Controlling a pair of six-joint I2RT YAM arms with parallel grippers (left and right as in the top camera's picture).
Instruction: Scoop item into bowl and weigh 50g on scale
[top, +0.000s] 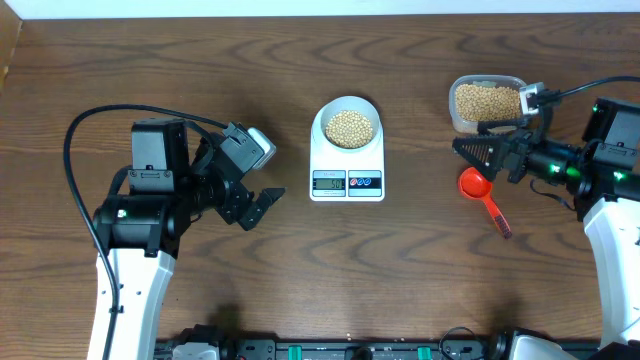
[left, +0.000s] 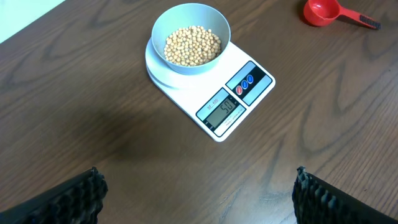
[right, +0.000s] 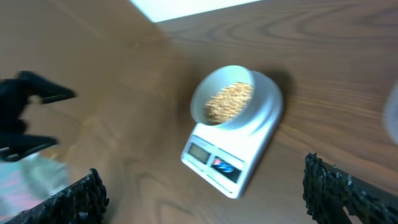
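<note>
The white scale (top: 347, 172) stands at the table's middle with the pale blue-white bowl (top: 348, 128) on it, holding tan beans (top: 349, 127). The bowl (left: 191, 38) and scale (left: 233, 99) also show in the left wrist view, and blurred in the right wrist view (right: 225, 99). My left gripper (top: 258, 207) is open and empty, left of the scale. My right gripper (top: 478, 145) is open and empty, high above the table behind the red scoop (top: 478, 187), which lies on the table.
A clear plastic tub (top: 486, 101) of beans stands at the back right, beside the right gripper. The red scoop also shows at the top right of the left wrist view (left: 326, 11). The table's far edge is close behind the scale.
</note>
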